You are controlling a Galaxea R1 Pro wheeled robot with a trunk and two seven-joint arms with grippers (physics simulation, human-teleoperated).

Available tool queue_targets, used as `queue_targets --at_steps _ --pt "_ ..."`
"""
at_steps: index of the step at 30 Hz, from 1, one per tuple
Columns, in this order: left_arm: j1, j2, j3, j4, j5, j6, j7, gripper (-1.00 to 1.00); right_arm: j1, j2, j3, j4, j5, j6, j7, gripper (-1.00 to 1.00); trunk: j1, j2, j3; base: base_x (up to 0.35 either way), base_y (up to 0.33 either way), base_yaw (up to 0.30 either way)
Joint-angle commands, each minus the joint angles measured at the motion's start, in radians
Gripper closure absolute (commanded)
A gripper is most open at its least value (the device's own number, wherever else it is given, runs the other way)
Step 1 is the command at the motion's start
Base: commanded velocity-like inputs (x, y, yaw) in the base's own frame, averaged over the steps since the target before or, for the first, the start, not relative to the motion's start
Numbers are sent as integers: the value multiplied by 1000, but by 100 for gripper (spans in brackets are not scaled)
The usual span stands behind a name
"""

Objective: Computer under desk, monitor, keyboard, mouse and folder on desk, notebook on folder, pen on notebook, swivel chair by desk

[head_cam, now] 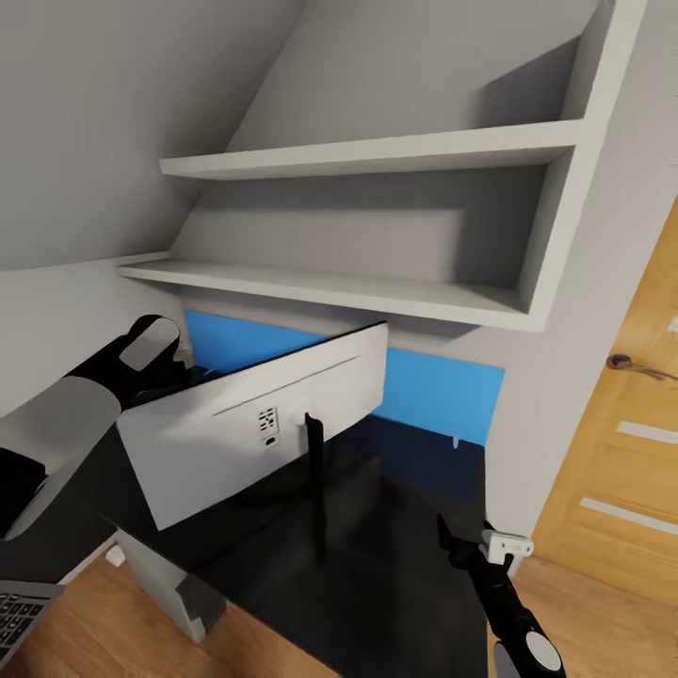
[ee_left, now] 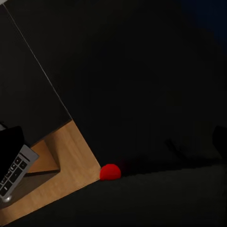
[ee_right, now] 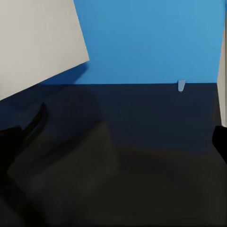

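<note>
On the desk stands the grey-backed monitor; claw states unclear.

We see the monitor from its grey back, so its screen is hidden; the keyboard is cut off at the edge.

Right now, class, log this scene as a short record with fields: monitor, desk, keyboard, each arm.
monitor: on desk, grey back toward camera, tilted
desk: glossy black top, blue back panel
keyboard: low at desk's left end, off the desktop
left arm: reaches behind monitor's left edge; gripper state unclear
right gripper: over desk's right part, holds nothing
</note>
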Motion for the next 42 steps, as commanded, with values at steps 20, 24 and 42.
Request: queue_targets --at_steps 20,24,42 --pt "-1 2 -7 -2 10 5 5 -100 -1 -1 4 2 -9 -5 -2 -100 1 -2 -2 -90 -61 0" --pt "-1 2 -7 -2 12 5 6 -100 -1 -1 4 2 -9 -5 -2 -100 1 -2 -2 -120 -54 0" --pt "-1 1 -8 -3 12 5 6 -100 -1 -1 4 2 -9 -5 -2 -100 1 -2 -2 -71 -30 0"
